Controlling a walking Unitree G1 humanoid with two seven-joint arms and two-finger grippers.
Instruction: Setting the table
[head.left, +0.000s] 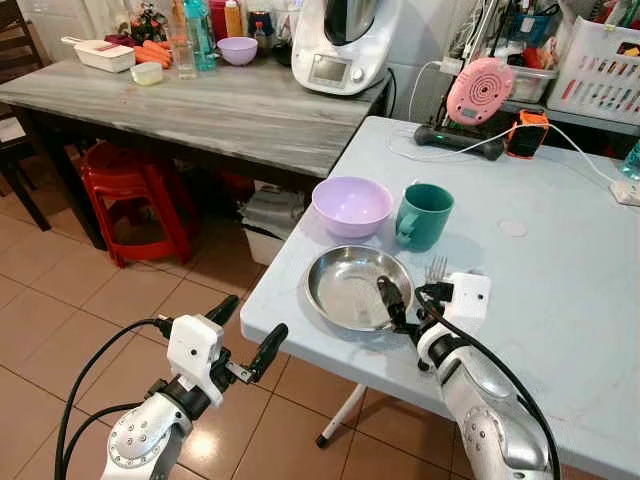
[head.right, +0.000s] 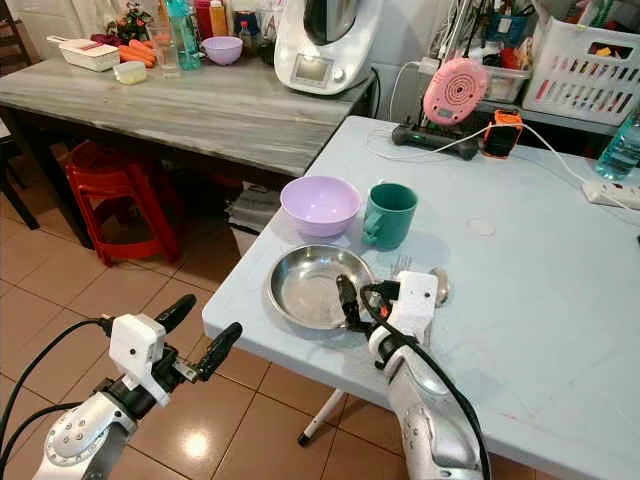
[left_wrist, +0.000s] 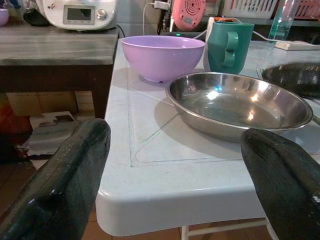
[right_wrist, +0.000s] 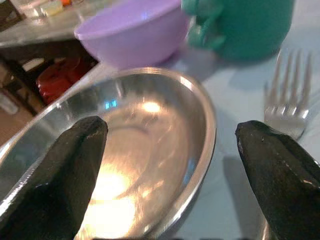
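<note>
The right pincer (head.left: 415, 300) is hovering spread over the steel plate's (head.left: 345, 290) right rim on the tabletop (head.left: 560, 260), beside the fork (head.left: 436, 268); it should be closing squarely. The left pincer (head.left: 245, 330) is waiting spread

Fork (head.left: 436, 268) handle hidden under right end effector (head.left: 412, 298)

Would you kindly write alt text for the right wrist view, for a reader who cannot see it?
The right gripper hangs open over the rim of a shiny round steel plate, one black finger above the plate and one outside it. Behind the plate stand a lilac plastic bowl and a teal mug, with a silver fork on the pale blue table.
</note>
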